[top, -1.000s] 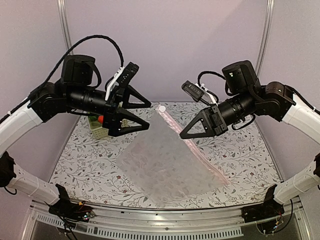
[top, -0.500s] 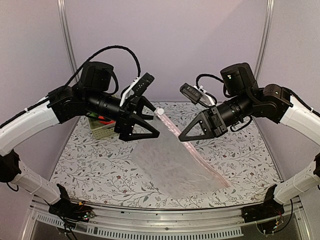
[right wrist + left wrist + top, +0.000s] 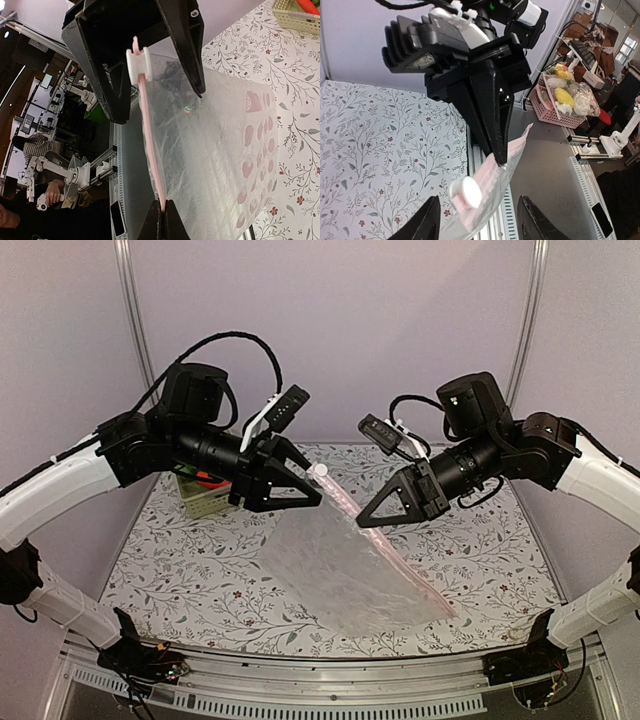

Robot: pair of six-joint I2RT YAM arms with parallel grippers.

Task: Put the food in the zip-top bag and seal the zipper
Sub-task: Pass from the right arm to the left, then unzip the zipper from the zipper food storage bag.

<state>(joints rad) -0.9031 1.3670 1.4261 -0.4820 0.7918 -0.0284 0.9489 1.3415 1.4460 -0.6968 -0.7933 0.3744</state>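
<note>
The zip-top bag [image 3: 335,565] is clear and crinkly, and hangs tilted with its lower end above the table. Its pink zipper [image 3: 385,545] runs along the upper right edge, up to a white slider [image 3: 320,470]. My right gripper [image 3: 361,522] is shut on the zipper, its tips [image 3: 163,216] pinching the pink strip [image 3: 150,145]. My left gripper [image 3: 319,492] is open around the slider end. The slider [image 3: 465,193] sits between the left fingers [image 3: 428,221] without touching either. The food shows only as a red-orange piece [image 3: 203,478] in the basket behind the left arm.
A pale green slotted basket [image 3: 200,502] stands at the back left of the floral table [image 3: 180,580], mostly hidden by the left arm; it also shows in the right wrist view as a basket [image 3: 292,15]. Metal rails line the near edge.
The left arm swung right to the bag's upper corner and its jaws have narrowed around the slider. The right gripper has kept its pinch on the zipper, and the bag has folded narrower.
</note>
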